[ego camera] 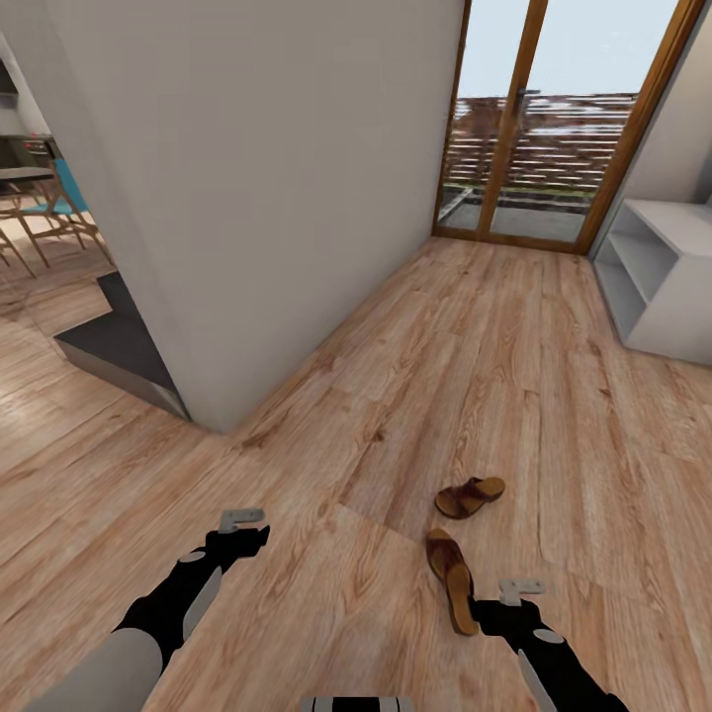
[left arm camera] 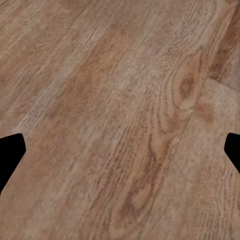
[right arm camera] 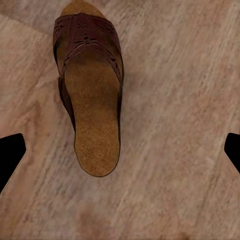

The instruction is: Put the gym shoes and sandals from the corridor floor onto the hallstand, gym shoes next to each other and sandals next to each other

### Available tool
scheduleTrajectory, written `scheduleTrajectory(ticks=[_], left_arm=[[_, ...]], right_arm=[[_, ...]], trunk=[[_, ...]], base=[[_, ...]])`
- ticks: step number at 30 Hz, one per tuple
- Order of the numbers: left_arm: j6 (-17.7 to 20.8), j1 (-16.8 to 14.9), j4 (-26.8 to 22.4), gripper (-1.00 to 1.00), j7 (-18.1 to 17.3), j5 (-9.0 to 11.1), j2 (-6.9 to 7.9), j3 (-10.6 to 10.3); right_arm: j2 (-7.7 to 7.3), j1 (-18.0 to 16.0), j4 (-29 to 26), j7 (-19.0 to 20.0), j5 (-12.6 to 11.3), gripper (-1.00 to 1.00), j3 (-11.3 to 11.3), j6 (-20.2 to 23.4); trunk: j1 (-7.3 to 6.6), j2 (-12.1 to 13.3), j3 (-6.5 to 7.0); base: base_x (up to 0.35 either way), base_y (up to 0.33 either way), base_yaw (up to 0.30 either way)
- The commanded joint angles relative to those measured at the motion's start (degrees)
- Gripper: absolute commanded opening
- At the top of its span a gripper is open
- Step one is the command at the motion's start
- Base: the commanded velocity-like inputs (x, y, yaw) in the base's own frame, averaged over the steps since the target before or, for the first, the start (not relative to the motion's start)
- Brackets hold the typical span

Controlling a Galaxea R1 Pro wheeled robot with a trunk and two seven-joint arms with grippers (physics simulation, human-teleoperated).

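- Brown leather: in the head view, two sandals are lying on the corridor floor (ego camera: 326, 475). The nearer sandal (ego camera: 452, 578) is running lengthwise towards the right end effector (ego camera: 518, 591), just beside it; the left end effector (ego camera: 242, 520) is hanging well apart.
- Left wrist view: fingers are standing wide, holding nothing.
- Right wrist view: fingers spread wide and empty; the sandal (right arm camera: 90, 100) is lying ahead.

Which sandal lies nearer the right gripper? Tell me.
The near sandal, lying lengthwise just ahead of the right gripper and seen below it in the right wrist view. The far sandal lies crosswise farther up the floor.
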Motion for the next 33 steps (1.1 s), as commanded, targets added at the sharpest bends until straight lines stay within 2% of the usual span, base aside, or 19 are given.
scheduleTrajectory(ticks=[1, 3, 11, 33], left_arm=[[0.08, 0.00, -0.10, 1.00, 0.06, 0.59, 0.07, -0.35], [-1.06, 0.01, -0.06, 1.00, 0.06, 0.62, 0.09, -0.37], [-1.67, 0.02, -0.06, 1.00, 0.06, 0.66, 0.07, -0.36], [-1.77, 0.01, -0.14, 1.00, -0.01, 0.62, -0.21, -0.39]], right_arm=[[0.03, 0.00, -0.11, 0.02, -0.26, 1.00, -0.03, 0.32], [0.09, 0.00, -0.14, -0.03, -0.26, 1.00, -0.05, 0.32], [0.12, 0.00, -0.34, -0.05, -0.26, 1.00, -0.11, 0.33], [0.14, 0.00, -0.55, -0.14, -0.28, 1.00, -0.14, 0.36]], trunk=[[-0.01, -0.02, -0.05], [-0.01, -0.02, -0.05], [-0.01, -0.02, -0.05], [-0.01, -0.02, -0.05]], base=[[0.072, 0.002, 0.000], [0.176, 0.001, 0.000], [0.230, 0.000, 0.000], [0.034, 0.000, 0.000]])
